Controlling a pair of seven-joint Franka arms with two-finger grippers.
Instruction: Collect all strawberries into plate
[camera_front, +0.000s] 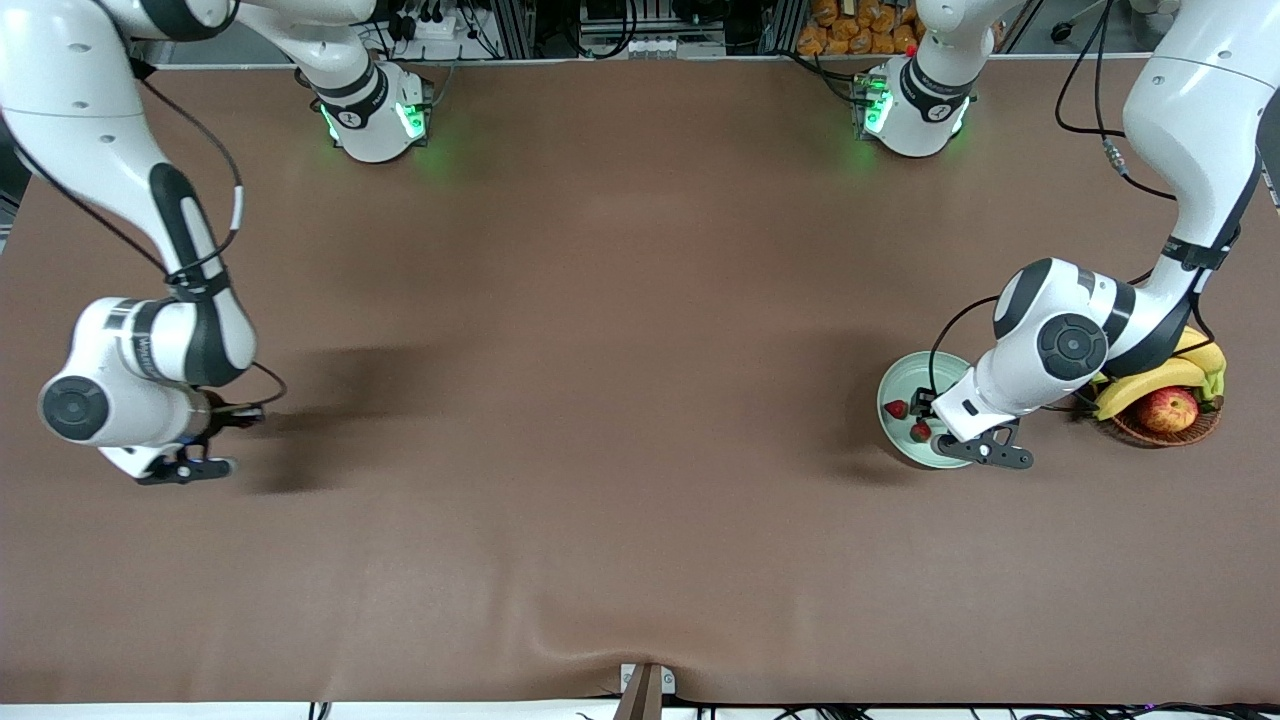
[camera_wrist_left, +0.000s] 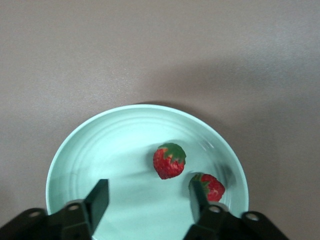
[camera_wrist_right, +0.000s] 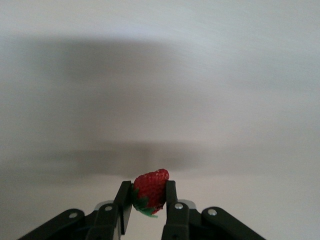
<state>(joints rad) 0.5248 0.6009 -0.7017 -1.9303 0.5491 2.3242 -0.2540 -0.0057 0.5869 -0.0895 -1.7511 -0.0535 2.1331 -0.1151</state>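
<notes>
The mint-green plate (camera_front: 903, 383) lies near the left arm's end of the table, with two strawberries in it (camera_front: 896, 409) (camera_front: 920, 432). My left gripper (camera_front: 930, 412) is open and empty just above the plate. In the left wrist view the plate (camera_wrist_left: 100, 150) holds one strawberry (camera_wrist_left: 169, 160) ahead of the left gripper (camera_wrist_left: 150, 196), and the other (camera_wrist_left: 212, 187) beside one finger (camera_wrist_left: 199, 192). My right gripper (camera_front: 232, 418) is over bare table at the right arm's end. In the right wrist view it (camera_wrist_right: 149, 196) is shut on the third strawberry (camera_wrist_right: 151, 189).
A brown wicker basket (camera_front: 1195, 432) with a red-yellow apple (camera_front: 1168, 408) and bananas (camera_front: 1150, 385) stands beside the plate, toward the left arm's end, partly under the left arm. A brown cloth (camera_front: 620, 400) covers the table.
</notes>
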